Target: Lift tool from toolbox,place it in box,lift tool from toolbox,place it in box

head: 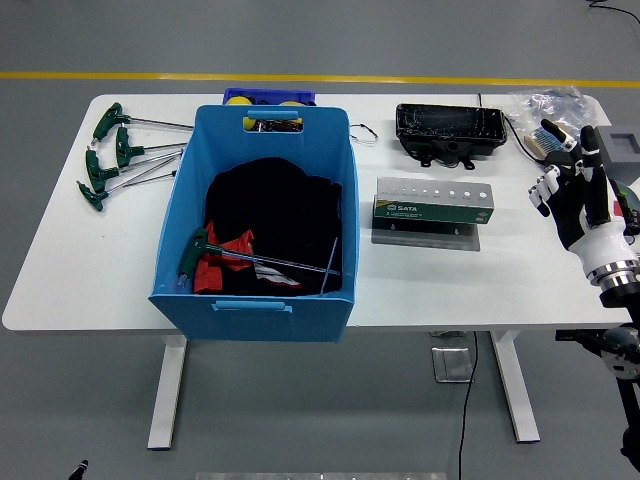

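Already in the bin: one T-handle wrench (255,259), green grip at left, long steel shaft lying across black and red cloth inside the blue bin (176,240).
Progress: judged roughly half done at best; one tool delivered, at least one more lift and drop left.
Still out: four green-handled T wrenches (118,155) fanned on the table (420,285) just left of the bin, shafts pointing toward it.
Toolbox candidates: green-and-grey metal case (433,205) right of the bin, row of small holes along its top; black tray (449,131) behind it near the far edge.
Right robot hand (560,190): raised over the table's right end, fingers curling in, gripping nothing; well apart from the metal case and the bin.
Left robot hand: out of view.
Tool look: slim, rigid, shiny shaft with a chunky plastic grip; likely easiest taken by the handle.
Clutter: clear plastic bag (545,104) at the far right corner.
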Robot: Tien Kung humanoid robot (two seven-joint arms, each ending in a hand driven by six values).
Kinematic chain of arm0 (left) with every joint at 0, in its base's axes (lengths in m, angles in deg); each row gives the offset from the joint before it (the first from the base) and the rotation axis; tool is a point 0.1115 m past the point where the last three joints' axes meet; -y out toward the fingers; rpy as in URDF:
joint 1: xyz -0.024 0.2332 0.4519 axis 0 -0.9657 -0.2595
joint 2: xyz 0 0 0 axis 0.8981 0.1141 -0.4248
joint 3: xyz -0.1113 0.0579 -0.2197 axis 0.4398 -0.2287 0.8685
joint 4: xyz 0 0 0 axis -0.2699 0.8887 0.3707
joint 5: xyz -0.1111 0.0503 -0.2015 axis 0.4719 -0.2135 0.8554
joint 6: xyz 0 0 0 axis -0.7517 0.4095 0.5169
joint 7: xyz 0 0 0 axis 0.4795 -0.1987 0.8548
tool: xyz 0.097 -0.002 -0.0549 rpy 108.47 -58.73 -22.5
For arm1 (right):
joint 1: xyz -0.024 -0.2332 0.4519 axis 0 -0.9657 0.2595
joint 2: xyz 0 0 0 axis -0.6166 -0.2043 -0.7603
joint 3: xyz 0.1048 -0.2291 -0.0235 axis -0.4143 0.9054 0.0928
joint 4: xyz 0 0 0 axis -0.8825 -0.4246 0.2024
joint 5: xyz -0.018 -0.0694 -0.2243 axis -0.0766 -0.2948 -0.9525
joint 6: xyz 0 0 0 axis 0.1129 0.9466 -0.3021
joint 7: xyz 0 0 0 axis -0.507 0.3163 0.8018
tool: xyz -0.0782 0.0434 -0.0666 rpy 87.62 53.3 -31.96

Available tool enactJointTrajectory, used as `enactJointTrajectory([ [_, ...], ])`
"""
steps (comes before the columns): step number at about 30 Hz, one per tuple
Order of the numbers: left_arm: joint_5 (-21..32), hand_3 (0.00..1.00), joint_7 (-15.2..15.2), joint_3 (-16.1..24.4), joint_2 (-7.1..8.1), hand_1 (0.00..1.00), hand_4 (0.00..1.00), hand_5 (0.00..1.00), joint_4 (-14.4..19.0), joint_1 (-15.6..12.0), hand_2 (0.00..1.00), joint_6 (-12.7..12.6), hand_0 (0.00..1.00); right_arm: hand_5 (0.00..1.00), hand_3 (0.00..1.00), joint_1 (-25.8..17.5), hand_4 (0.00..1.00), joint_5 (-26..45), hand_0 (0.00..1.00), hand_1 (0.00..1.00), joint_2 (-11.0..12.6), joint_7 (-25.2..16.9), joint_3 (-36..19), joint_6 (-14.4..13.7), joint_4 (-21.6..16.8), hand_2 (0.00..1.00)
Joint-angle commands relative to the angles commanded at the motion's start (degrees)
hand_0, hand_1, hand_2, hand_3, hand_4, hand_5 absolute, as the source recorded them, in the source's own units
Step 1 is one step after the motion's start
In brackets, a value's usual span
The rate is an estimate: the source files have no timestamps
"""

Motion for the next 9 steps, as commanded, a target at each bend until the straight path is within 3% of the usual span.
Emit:
enactJointTrajectory([
  [3, -0.2, 0.703, 0.1, 0.0, 0.03, 0.638, 0.856, 0.817, 0.0, 0.0, 0.681, 0.0, 0.639, 0.998, 0.991, -0.1, 0.998, -0.9, 0.38, 0.286, 0.0, -0.8, 0.2, 1.6, 0.0, 0.482],
  [5, -0.3, 0.703, 0.0, 0.0, 0.05, 0.638, 0.856, 0.817, 0.0, 0.0, 0.681, 0.0, 0.639, 0.998, 0.991, 0.0, 0.998, -2.0, 0.38, 0.286, 0.0, -2.8, 0.6, 0.0, 0.3, 0.482],
  [6, -0.3, 0.702, 0.0, 0.0, 0.07, 0.639, 0.854, 0.817, 0.0, 0.0, 0.682, 0.0, 0.639, 0.998, 0.998, 0.0, 0.998, -2.2, 0.998, 0.998, -0.2, -4.2, 0.7, -1.2, 0.6, 0.998],
  [9, -0.5, 0.702, 0.0, 0.1, 0.08, 0.639, 0.854, 0.817, 0.0, 0.0, 0.682, 0.0, 0.639, 0.998, 0.998, -0.2, 0.998, 1.0, 0.998, 0.998, -0.3, -5.6, 1.0, -1.1, 0.6, 0.998],
])
